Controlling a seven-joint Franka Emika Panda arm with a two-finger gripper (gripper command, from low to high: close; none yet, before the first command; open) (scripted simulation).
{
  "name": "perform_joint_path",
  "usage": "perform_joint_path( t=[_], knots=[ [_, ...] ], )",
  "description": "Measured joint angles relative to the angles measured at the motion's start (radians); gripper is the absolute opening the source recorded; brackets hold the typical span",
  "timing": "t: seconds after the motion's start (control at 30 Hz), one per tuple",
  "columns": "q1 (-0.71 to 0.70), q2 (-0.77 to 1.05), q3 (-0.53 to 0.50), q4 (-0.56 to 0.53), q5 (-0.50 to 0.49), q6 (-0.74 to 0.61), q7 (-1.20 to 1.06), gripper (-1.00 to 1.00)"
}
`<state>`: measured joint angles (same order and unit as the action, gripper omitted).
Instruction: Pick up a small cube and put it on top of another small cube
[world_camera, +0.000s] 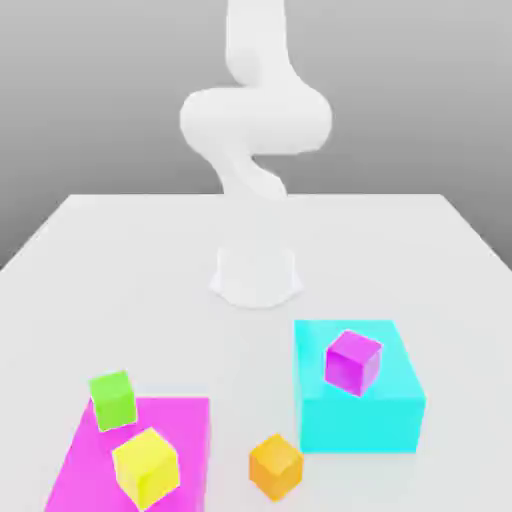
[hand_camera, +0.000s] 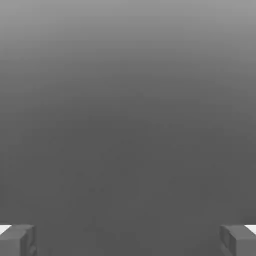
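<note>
White table first, biggest: spans most of the ext. view, far edge straight across behind the arm, sides widening toward the cam. Open room around the base and between base and colored items. Panda arm next, rising from the base and out past the top of the pic.

Gripper: fingers wide apart, open gap between; hand view looks onto plain gray. Exact offset from EE to table items: can't tell, but all sit away from it.

Cyan block, away from the EE, ext. view's R: tall front wall, open table at both side edges. Magenta slab, also away from the EE, ext. view's L, well apart from the block; runs out at pic bottom.

Small cubes, all clear of the EE, all look tilted. Yellow cube over the slab, inside its side edges. Purple cube over the block's top; contact can't tell. Green cube overlaps slab's far L corner, near yellow. Orange cube in the lane between slab and block, table room either side. Which cube is to be picked: can't tell.
</note>
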<state>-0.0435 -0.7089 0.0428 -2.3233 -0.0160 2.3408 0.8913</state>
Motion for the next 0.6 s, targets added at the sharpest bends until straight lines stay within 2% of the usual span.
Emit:
perform_joint_path(
  t=[0.33, 0.6],
  knots=[
    [-0.143, 0.369, 0.149, -0.094, -0.094, 0.164, 0.389, 0.0],
    [-0.187, 0.66, 0.195, -0.167, -0.17, 0.292, 0.698, 0.0]
  ],
)
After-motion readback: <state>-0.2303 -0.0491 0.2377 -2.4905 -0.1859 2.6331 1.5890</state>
